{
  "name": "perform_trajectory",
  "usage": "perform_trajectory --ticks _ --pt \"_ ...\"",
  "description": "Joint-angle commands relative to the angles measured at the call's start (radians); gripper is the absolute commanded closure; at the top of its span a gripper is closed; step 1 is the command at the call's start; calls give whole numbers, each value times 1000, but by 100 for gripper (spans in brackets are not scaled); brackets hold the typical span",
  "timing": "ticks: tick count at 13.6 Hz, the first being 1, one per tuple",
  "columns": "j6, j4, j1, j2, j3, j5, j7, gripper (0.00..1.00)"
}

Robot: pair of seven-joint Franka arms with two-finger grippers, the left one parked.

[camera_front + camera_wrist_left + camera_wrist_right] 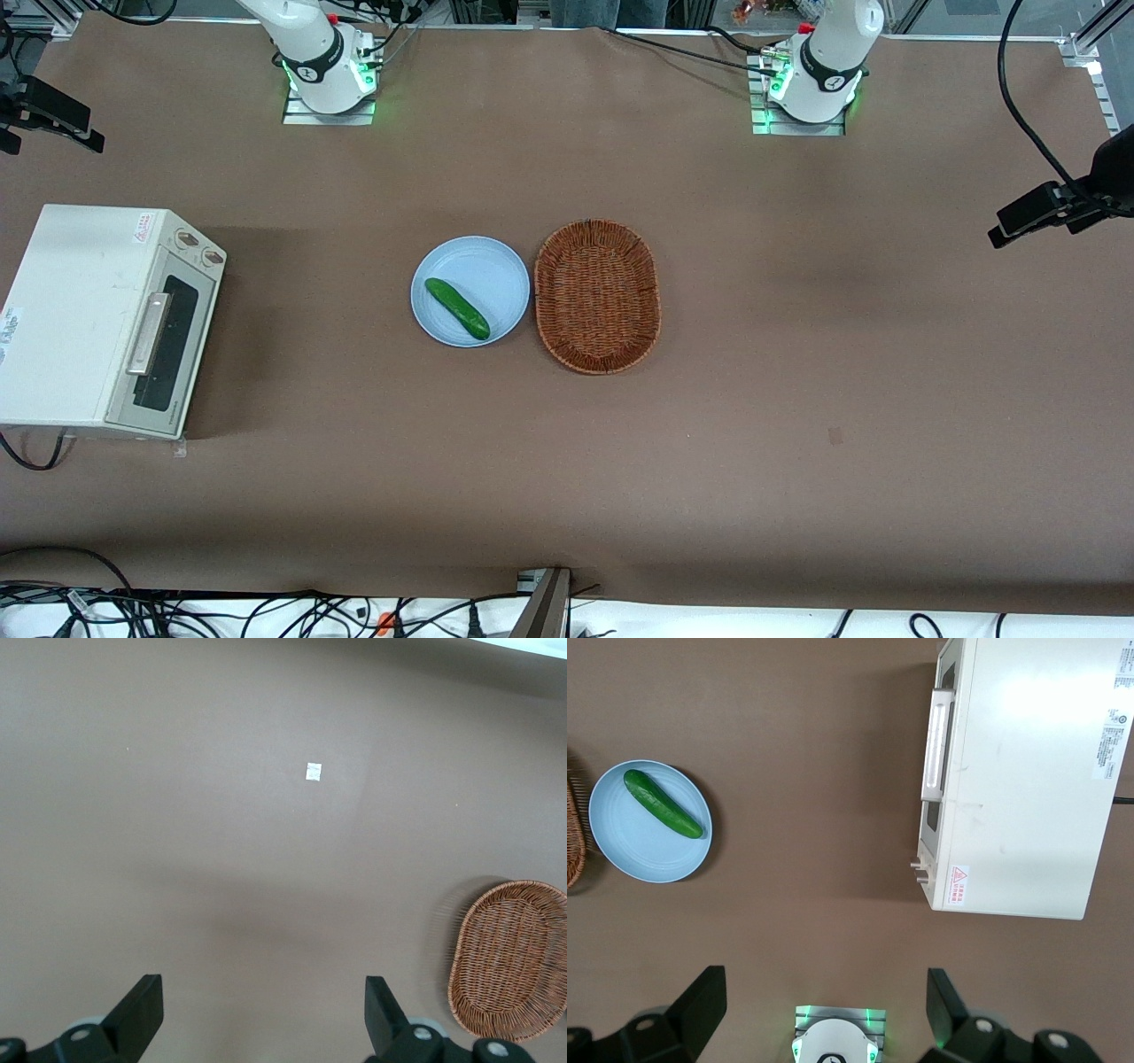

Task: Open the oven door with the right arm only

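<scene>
- Oven door (166,353) shut, flush with the toaster oven (75,312) at the working arm's end of the table; handle (149,332) untouched.
- Nothing done yet; reach, grip and pull all remaining.
- Right arm (306,40) raised high above its base, well apart from the oven.
- Gripper (824,1010) spread wide, holding nothing, pointing down at the table (797,399).
</scene>
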Motion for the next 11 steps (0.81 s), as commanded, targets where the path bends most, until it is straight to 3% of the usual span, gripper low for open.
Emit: perform_trajectory --ticks 1,11 --pt "-4 21 -12 5 11 -13 4 0" --pt "-12 11 -10 10 11 -18 -1 0"
